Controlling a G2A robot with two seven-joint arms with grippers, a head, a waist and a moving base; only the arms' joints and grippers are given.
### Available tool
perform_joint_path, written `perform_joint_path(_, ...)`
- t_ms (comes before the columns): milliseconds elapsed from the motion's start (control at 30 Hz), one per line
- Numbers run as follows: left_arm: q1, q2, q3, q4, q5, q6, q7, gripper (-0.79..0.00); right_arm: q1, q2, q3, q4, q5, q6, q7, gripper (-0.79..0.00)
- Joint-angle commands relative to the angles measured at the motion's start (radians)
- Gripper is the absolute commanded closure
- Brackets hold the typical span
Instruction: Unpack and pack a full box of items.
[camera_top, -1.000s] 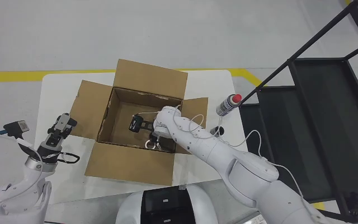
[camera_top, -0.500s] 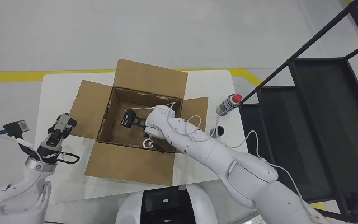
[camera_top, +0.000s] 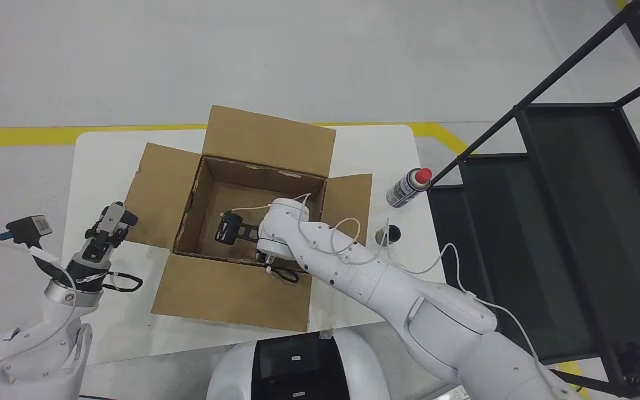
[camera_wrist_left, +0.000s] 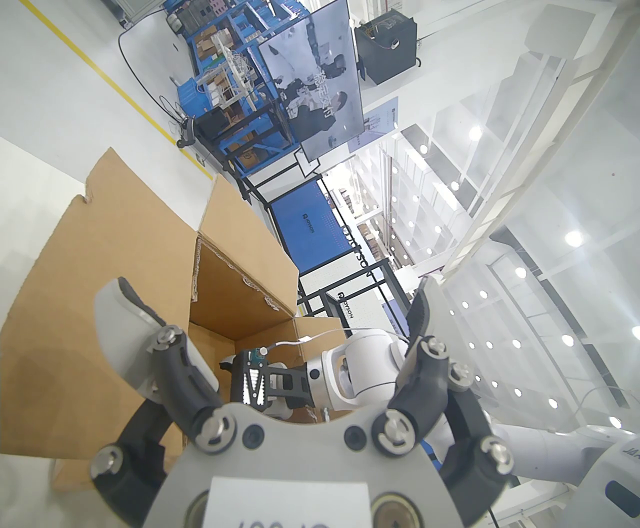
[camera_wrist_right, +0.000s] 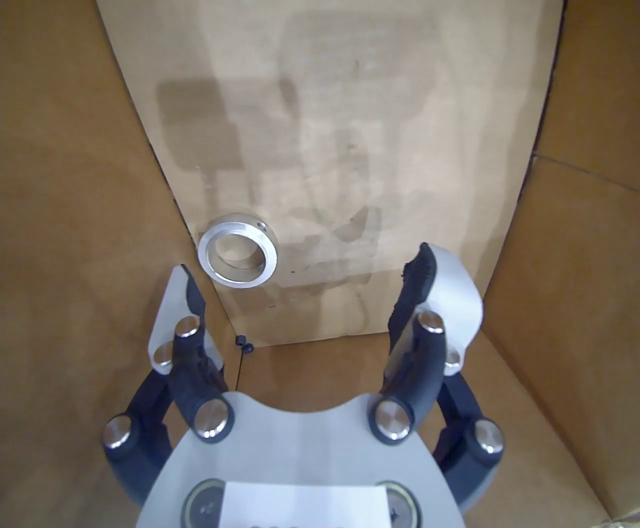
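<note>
An open cardboard box (camera_top: 270, 135) stands in the middle of the white table (camera_top: 110, 160). My right arm reaches down into it, and the right gripper (camera_top: 228, 228) hangs low near the box's front wall. In the right wrist view this gripper (camera_wrist_right: 305, 262) is open and holds nothing. A silver metal ring (camera_wrist_right: 237, 250) lies flat on the box floor (camera_wrist_right: 350, 150), just beyond one fingertip (camera_wrist_right: 187, 285). My left gripper (camera_top: 110, 225) is open and empty above the table, left of the box's left flap. The left wrist view shows its spread fingers (camera_wrist_left: 125, 310) facing the box (camera_wrist_left: 100, 280).
A spray can with a red cap (camera_top: 408, 187) stands on the table right of the box, with a small black item (camera_top: 388, 235) near it. Black metal steps (camera_top: 540, 230) rise beyond the table's right edge. A tiny black speck (camera_wrist_right: 244, 344) lies on the box floor.
My right gripper has moved to the left inside the box, toward its left wall. The left arm has stayed where it was.
</note>
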Motion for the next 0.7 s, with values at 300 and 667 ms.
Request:
perform_joint_path(300,0.000,0.000,0.000,0.000,0.000,0.000,0.000,-0.785,0.028,-0.036,-0.017,0.126,0.001,-0.009,-0.069,-0.502)
perform_joint_path(667,0.000,0.000,0.000,0.000,0.000,0.000,0.000,-0.785,0.039,-0.069,-0.031,0.164,-0.004,0.005,-0.077,-0.489)
